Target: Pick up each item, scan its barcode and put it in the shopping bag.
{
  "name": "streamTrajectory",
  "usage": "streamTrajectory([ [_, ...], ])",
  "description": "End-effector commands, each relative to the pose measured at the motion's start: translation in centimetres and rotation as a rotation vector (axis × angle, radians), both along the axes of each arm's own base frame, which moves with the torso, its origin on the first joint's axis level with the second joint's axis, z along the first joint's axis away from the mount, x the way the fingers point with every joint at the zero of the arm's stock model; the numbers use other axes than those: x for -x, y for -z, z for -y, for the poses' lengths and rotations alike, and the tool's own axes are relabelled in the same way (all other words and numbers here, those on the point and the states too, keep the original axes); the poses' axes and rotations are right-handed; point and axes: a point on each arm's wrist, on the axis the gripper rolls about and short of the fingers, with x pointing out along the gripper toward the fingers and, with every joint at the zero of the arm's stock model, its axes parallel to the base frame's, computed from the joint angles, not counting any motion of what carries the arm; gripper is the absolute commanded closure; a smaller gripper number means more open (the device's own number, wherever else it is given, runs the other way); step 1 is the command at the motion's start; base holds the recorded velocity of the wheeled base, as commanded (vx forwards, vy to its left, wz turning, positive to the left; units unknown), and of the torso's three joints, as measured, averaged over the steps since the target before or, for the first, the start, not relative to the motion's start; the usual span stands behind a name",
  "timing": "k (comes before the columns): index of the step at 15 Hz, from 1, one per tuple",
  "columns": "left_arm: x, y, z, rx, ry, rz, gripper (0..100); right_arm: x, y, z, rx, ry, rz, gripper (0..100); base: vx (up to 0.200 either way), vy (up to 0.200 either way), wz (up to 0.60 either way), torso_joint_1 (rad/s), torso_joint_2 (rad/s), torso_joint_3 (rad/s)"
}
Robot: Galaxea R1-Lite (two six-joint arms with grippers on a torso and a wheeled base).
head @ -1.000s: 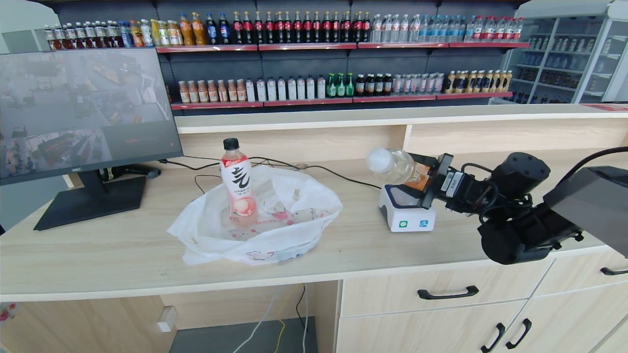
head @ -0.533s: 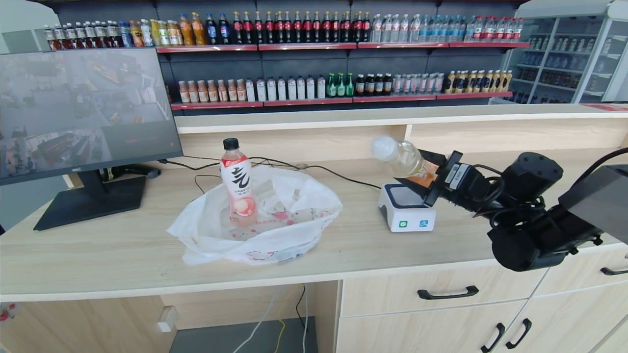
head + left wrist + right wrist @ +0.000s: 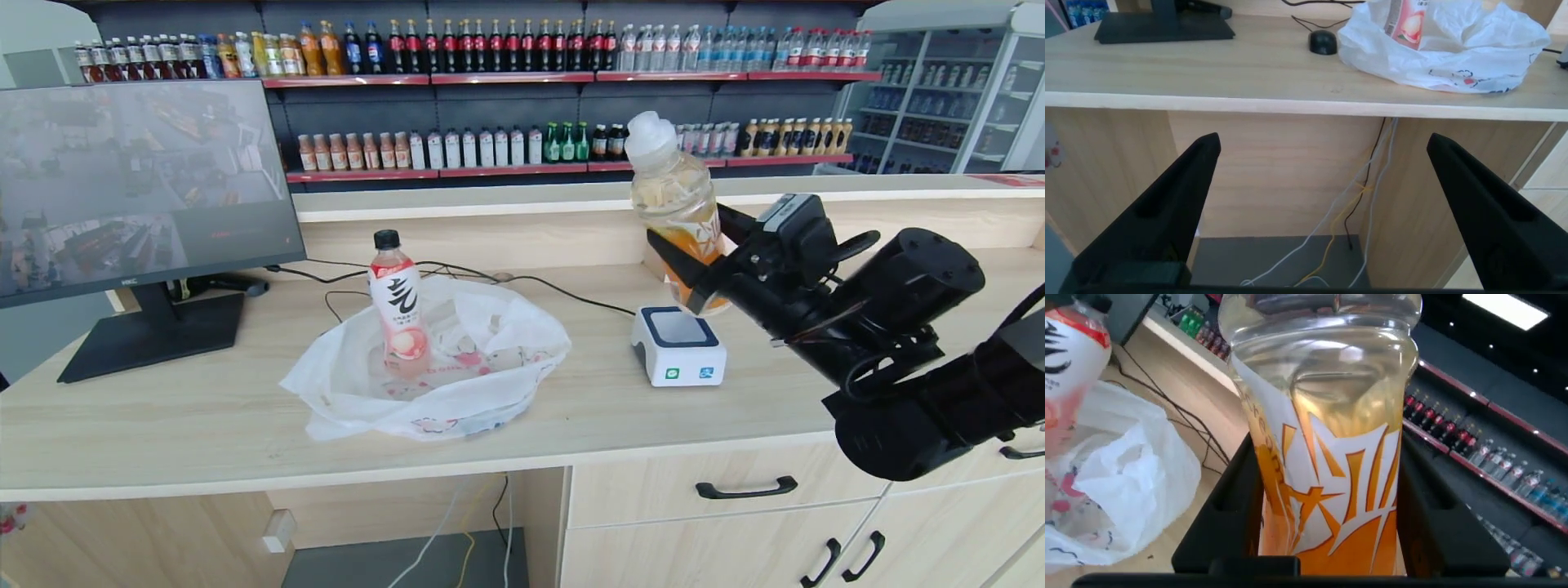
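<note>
My right gripper (image 3: 694,273) is shut on a clear bottle with an orange label (image 3: 678,204), holding it upright above and just behind the white barcode scanner (image 3: 678,346). In the right wrist view the orange-label bottle (image 3: 1327,457) sits between the black fingers (image 3: 1229,498). A white plastic shopping bag (image 3: 457,367) lies open on the counter left of the scanner, with a pink-label bottle (image 3: 396,306) standing in it. My left gripper (image 3: 1323,212) hangs open below the counter edge, with the shopping bag (image 3: 1445,45) and the pink-label bottle (image 3: 1404,20) above it.
A monitor (image 3: 139,196) on a black stand fills the counter's left end. Black cables (image 3: 490,278) run behind the bag. A raised ledge (image 3: 653,200) borders the counter's far side, with drink shelves (image 3: 522,90) beyond. Drawers (image 3: 743,490) sit under the counter. A dark mouse (image 3: 1323,42) lies by the bag.
My right arm has lifted the orange-label bottle off the scanner and turned it from lying sideways to upright, cap up. The bag and pink-label bottle have not moved.
</note>
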Motion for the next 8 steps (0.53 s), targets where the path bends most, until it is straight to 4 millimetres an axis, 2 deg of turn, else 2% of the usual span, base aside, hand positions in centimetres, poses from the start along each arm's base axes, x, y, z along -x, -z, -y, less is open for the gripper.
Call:
streamTrajectory([
  [1,0.0,0.0,0.0,0.0,-0.001,0.0,0,1.82,-1.8,-0.87,-0.103,-0.014,-0.01,100,0.0,0.0,0.0,0.0,0.0,0.0],
  [2,0.0,0.0,0.0,0.0,-0.001,0.0,0,1.94,-1.97,-0.81,-0.119,-0.014,-0.016,100,0.0,0.0,0.0,0.0,0.0,0.0],
  [5,0.0,0.0,0.0,0.0,-0.001,0.0,0,2.37,-1.59,-0.14,-0.345,0.091,-0.15,100,0.0,0.0,0.0,0.0,0.0,0.0],
  [8,0.0,0.0,0.0,0.0,-0.001,0.0,0,2.63,-1.32,-0.04,-0.484,0.132,-0.216,100,0.0,0.0,0.0,0.0,0.0,0.0],
])
